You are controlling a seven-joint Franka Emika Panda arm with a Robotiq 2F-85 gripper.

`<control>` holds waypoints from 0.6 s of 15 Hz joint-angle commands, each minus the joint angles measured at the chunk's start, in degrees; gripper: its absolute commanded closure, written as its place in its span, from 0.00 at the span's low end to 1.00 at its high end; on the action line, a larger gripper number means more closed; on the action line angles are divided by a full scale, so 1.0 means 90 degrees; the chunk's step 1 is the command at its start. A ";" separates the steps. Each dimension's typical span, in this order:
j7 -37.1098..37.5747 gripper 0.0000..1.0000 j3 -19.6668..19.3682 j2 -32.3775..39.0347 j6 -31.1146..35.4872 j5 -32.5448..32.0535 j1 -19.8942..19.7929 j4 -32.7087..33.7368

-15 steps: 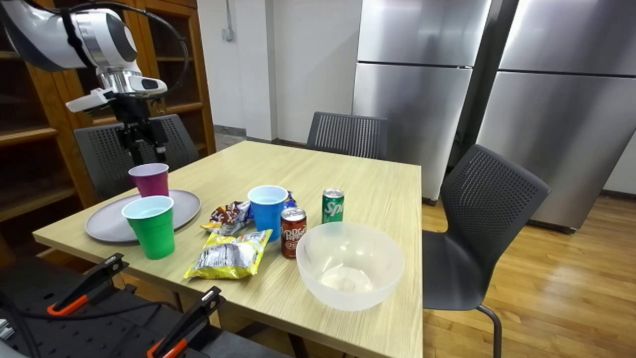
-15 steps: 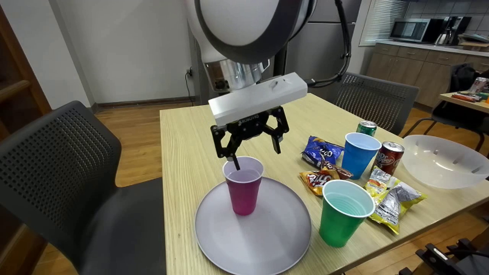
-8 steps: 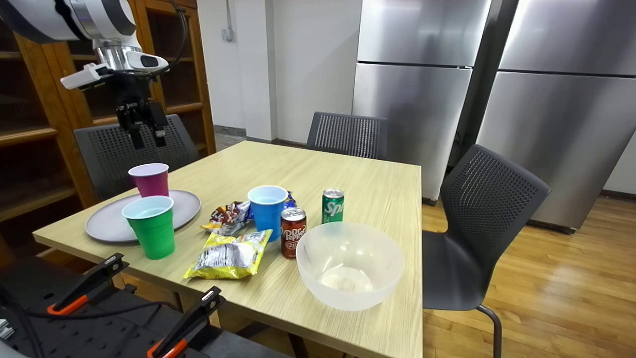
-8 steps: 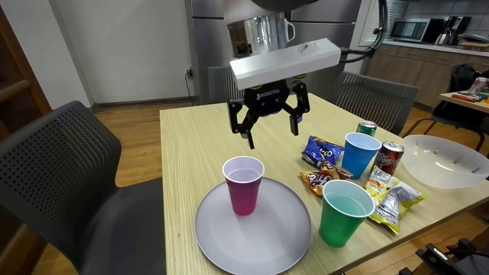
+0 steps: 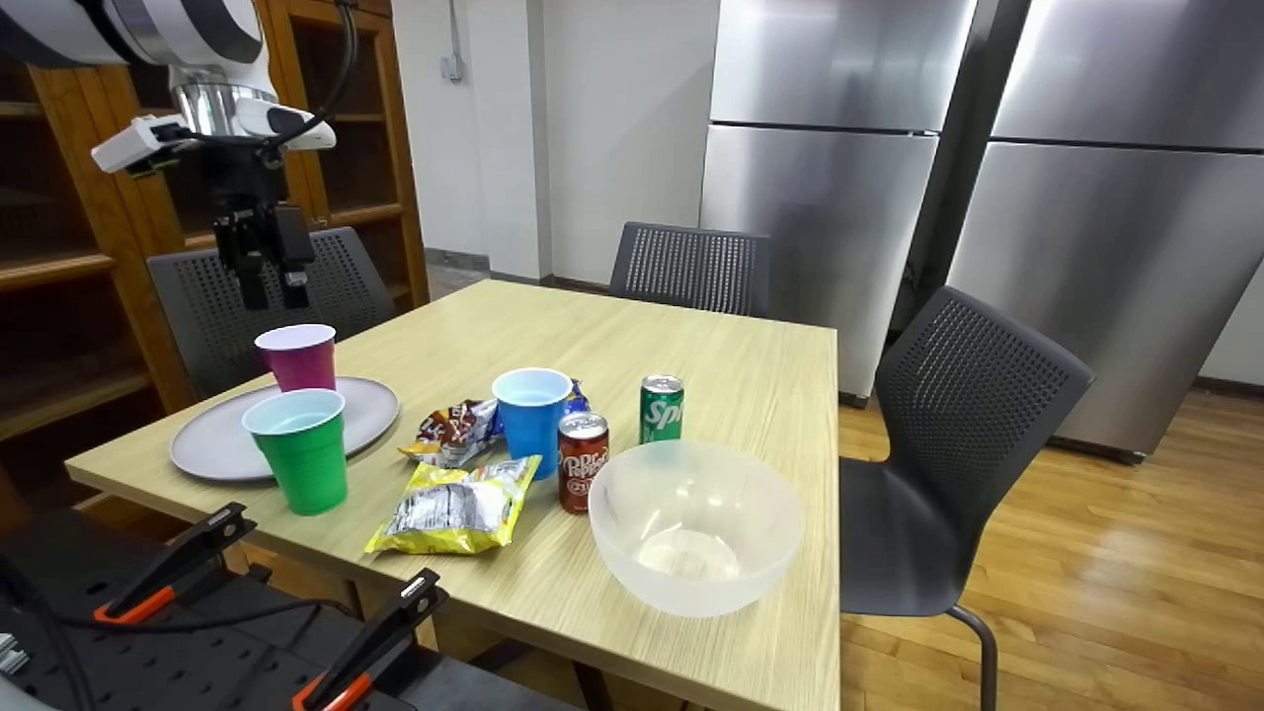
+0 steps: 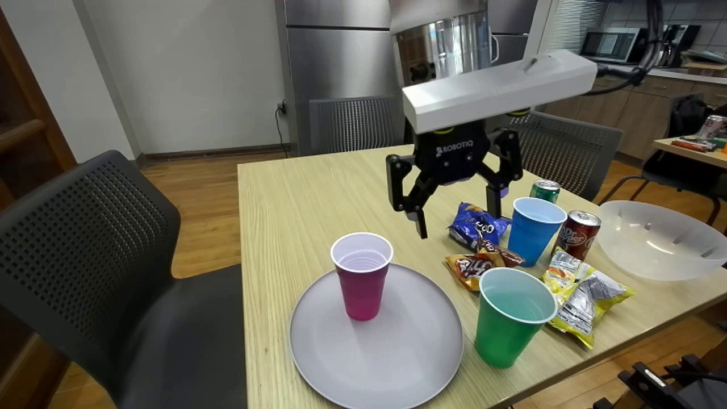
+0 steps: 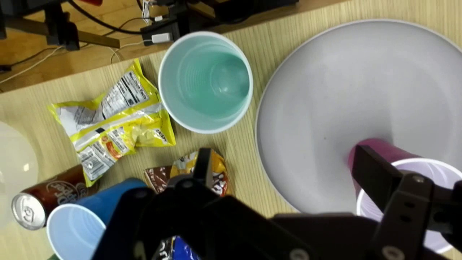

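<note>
Black gripper (image 6: pixel 458 223): jaws spread wide, nothing held or touched, hanging above the table (image 6: pixel 295 199) with tips pointing down.
Magenta cup (image 6: pixel 363 295): standing upright, long axis vertical, mouth facing up.
Cup's place: in an exterior view, on the grey plate (image 6: pixel 386 369), lower than the jaws and left of them, a gap between.

Gray plate (image 6: pixel 392 358): round, flat on table (image 6: pixel 292 221)
Magenta cup (image 6: pixel 363 292): 1, upright, pale inside, standing on this plate
</note>
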 commanded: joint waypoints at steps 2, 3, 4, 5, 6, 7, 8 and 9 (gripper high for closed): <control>-0.0118 0.00 0.0303 -0.0550 0.0096 0.0667 -0.0298 -0.0801; -0.0079 0.00 0.0322 -0.0586 0.0154 0.0772 -0.0312 -0.0932; -0.0056 0.00 0.0334 -0.0621 0.0209 0.0863 -0.0323 -0.1050; 0.0119 0.00 0.0344 -0.0643 0.0308 0.0863 -0.0316 -0.1171; 0.0244 0.00 0.0358 -0.0655 0.0398 0.0843 -0.0313 -0.1286; 0.0303 0.00 0.0368 -0.0652 0.0493 0.0857 -0.0317 -0.1383; 0.0374 0.00 0.0370 -0.0653 0.0590 0.0825 -0.0319 -0.1478; 0.0492 0.00 0.0364 -0.0628 0.0701 0.0753 -0.0318 -0.1553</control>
